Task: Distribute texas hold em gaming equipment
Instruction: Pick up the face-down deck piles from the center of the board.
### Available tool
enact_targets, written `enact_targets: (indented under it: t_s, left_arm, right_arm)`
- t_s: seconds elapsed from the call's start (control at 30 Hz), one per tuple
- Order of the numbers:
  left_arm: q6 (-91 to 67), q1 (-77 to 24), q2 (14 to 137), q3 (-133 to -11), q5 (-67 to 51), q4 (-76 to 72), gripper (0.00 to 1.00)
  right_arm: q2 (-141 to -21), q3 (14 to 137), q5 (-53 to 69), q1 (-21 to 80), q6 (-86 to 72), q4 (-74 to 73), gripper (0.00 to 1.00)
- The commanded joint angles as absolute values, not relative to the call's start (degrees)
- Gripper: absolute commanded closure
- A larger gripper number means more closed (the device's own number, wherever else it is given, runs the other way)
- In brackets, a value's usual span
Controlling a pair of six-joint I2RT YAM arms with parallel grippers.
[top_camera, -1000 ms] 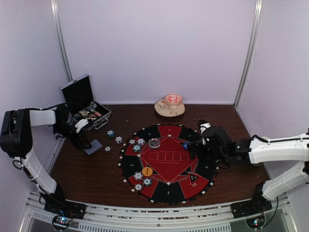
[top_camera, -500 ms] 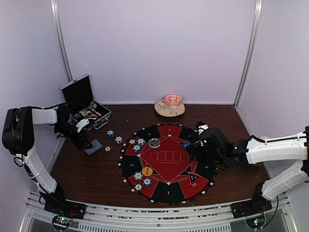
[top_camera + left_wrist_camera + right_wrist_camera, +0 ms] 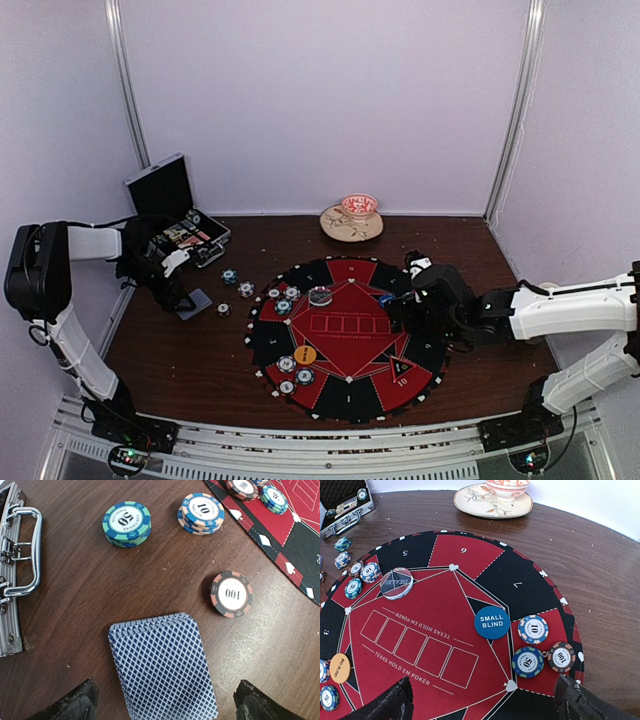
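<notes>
A deck of blue-backed playing cards point(image 3: 162, 670) lies on the wooden table left of the mat. My left gripper point(image 3: 167, 702) hangs open over the deck's near end, one finger on each side, touching nothing. Beyond the deck sit a teal 50 chip stack point(image 3: 126, 523), a 10 stack point(image 3: 201, 513) and a single 100 chip point(image 3: 231, 594). My right gripper point(image 3: 485, 700) stands open and empty above the round mat point(image 3: 350, 385). Ahead of it lie the blue SMALL BLIND disc point(image 3: 491, 622) and 10 point(image 3: 533, 629), 50 point(image 3: 528, 661) and 100 chips point(image 3: 561, 657).
The silver case point(image 3: 180, 225) stands open at the back left, its handle point(image 3: 30, 550) close to the deck. A plate with a cup point(image 3: 351, 222) sits at the back edge. An orange disc point(image 3: 305, 354), a dealer button point(image 3: 396, 583) and more chips point(image 3: 296, 370) lie on the mat.
The right gripper has crept slightly left over the mat. The left wrist has shifted a little above the deck. Both grippers stay open, and no chip or card has moved.
</notes>
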State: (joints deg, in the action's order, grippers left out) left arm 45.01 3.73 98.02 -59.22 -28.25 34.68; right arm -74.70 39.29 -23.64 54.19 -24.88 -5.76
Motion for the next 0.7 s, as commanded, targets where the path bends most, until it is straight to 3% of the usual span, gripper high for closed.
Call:
enact_targets:
  t_s: [0.0, 0.67]
  left_arm:
    - [43.9, 3.3, 96.1, -58.0, -28.2, 33.8, 0.02]
    - [42.0, 0.8, 96.4, -56.2, -24.3, 30.4, 0.02]
  right_arm:
    - [-74.9, 41.1, -25.5, 54.7, -25.0, -6.0, 0.00]
    - [-75.7, 41.7, -26.3, 55.2, -24.6, -6.2, 0.00]
